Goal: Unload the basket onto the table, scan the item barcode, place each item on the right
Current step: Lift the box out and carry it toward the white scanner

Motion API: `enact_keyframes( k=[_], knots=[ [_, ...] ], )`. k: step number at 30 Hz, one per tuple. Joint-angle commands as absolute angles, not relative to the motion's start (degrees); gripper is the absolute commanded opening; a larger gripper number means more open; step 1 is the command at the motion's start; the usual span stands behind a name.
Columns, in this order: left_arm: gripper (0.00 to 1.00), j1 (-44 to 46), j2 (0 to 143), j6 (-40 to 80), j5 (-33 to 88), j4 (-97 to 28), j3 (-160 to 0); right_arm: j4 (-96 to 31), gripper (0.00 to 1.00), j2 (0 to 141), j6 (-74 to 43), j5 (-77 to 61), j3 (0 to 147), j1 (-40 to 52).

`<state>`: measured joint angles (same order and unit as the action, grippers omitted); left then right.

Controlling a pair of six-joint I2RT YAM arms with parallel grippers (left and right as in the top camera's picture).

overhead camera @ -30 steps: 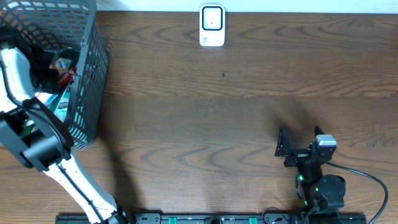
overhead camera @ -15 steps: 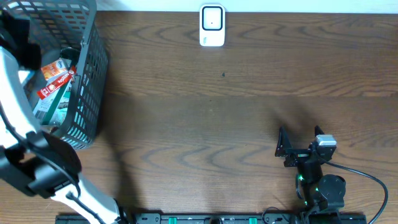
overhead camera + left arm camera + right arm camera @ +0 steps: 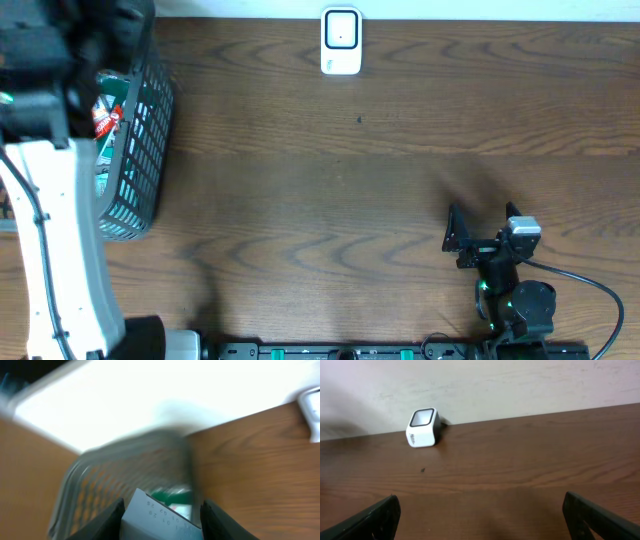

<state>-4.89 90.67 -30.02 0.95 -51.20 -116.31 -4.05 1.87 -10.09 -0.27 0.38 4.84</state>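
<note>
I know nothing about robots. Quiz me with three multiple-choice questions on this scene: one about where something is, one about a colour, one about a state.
1. In the overhead view, where is the basket?
A. top left
B. bottom right
C. centre

2. What colour is the scanner?
A. white
B. red
C. green

3. How is the right gripper?
A. shut on a box
B. open and empty
C. shut and empty

Answers:
1 A: the basket sits at the top-left corner of the table.
2 A: its casing is white around a dark window.
3 B: its fingers stand wide apart with only bare wood between them.
</note>
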Motion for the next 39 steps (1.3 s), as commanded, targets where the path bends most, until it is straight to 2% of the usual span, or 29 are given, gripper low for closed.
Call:
enact_keyframes(
  k=[1,5,11,15,21,30,31,33,35,39],
  knots=[
    [0.46,3.2,90.2,-29.6,5.1,-52.7,-117.6,-4.3,0.99,1.8,-10.7,-0.5,0.3,4.6],
    [0.46,10.3,92.6,-28.1,11.2,-53.3,-117.5,-4.3,0.99,1.8,-10.7,-0.5,0.3,4.6],
    [0.45,16.1,102.2,-27.7,9.3,-58.3,-117.4,-4.3,0.99,1.8,-10.7,-0.5,0.3,4.6],
    [0.45,16.4,112.2,-27.7,6.4,-59.8,-117.4,-4.3,0.99,1.8,-10.7,-0.5,0.3,4.6],
    [0.45,16.5,126.4,-27.7,9.8,-59.1,-117.4,-4.3,0.99,1.8,-10.7,-0.5,0.3,4.6],
    [0.46,17.0,133.6,-26.9,12.6,-59.1,-117.3,-4.3,0.99,1.8,-10.7,-0.5,0.3,4.6],
    [0.47,17.1,133.6,-26.9,12.6,-59.1,-117.3,-4.3,0.99,1.8,-10.7,-0.5,0.3,4.6],
    [0.64,17.5,133.3,-26.9,12.6,-59.5,-117.4,-4.3,0.99,1.8,-10.7,-0.5,0.3,4.6],
    [0.73,17.8,131.9,-26.9,12.6,-60.2,-117.4,-4.3,0.99,1.8,-10.7,-0.5,0.3,4.6],
    [0.81,17.7,124.1,-26.9,11.2,-60.4,-117.8,-4.3,0.99,1.8,-10.7,-0.5,0.3,4.6]
  ],
)
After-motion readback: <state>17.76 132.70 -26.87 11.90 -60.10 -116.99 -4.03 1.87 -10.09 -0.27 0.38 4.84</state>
